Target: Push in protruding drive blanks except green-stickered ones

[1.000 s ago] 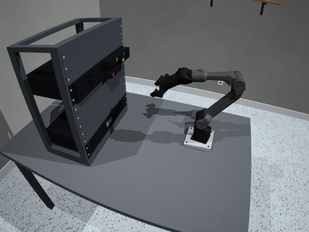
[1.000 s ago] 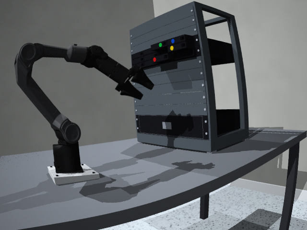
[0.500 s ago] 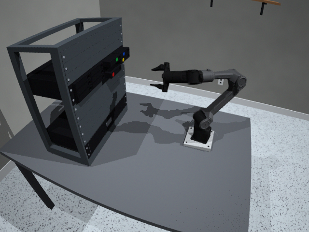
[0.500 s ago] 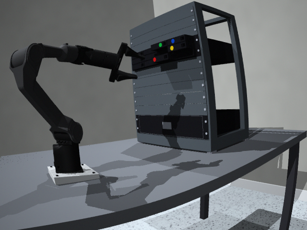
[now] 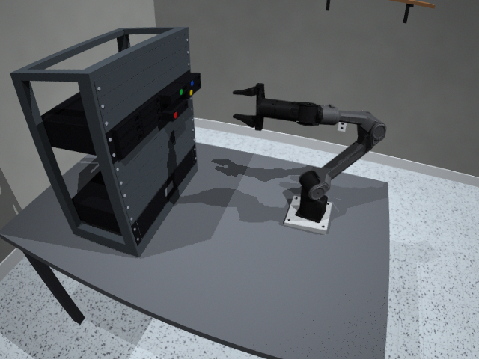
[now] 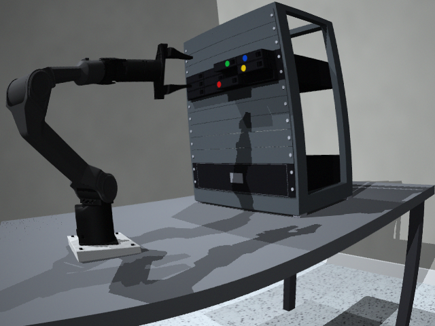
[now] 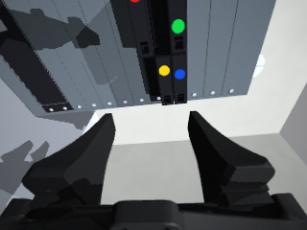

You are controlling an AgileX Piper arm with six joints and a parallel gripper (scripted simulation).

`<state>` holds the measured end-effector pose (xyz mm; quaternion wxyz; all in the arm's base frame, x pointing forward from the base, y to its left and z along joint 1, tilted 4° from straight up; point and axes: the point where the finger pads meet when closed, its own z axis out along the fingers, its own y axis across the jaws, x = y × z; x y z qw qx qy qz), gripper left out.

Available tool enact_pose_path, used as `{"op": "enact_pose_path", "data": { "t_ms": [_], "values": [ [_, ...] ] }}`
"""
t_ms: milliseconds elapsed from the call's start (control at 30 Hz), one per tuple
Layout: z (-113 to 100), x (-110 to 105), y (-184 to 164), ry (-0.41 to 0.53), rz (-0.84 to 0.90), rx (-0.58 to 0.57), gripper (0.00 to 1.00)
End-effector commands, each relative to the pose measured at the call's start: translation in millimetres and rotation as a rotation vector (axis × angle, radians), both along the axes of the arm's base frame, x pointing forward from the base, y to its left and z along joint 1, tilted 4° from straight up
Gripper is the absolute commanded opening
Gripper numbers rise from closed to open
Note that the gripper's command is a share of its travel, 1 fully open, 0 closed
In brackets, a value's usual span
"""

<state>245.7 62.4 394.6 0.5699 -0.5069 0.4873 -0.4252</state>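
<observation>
End effector (image 5: 244,105) (image 6: 179,71) (image 7: 151,120) wide, nothing between fingers, apart from rack (image 5: 85,83) (image 6: 294,115) (image 7: 247,72). Blanks with red (image 5: 175,114) (image 6: 219,84), yellow (image 5: 191,93) (image 6: 243,68) (image 7: 164,70), blue stickers (image 5: 191,83) (image 6: 245,58) (image 7: 179,74) jut from upper front; green-stickered one (image 5: 180,91) (image 6: 227,63) (image 7: 177,26) too, stays untouched. Blanks likely rigid, light, stiffening at latch. No grasp needed: narrow fingers, press face centre straight in. Unfastened rack on counter (image 5: 270,270) (image 6: 224,277) may slide or tip under hard push.

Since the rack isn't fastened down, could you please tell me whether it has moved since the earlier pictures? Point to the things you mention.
No, the rack (image 5: 85,83) (image 6: 296,119) (image 7: 216,48) shows no visible shift: in the top view its base sits at the same place against the table's (image 5: 270,278) (image 6: 224,291) left corner.
</observation>
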Motion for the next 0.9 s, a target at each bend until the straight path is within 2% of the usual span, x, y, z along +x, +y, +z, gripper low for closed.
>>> {"op": "enact_pose_path", "data": {
  "t_ms": [0, 467, 867],
  "values": [
    [2, 0, 0, -0.003, 0.015, -0.012, 1.0],
    [12, -2, 5, -0.04, 0.062, -0.087, 1.0],
    [19, -2, 5, -0.07, 0.071, -0.108, 1.0]
  ]
}}
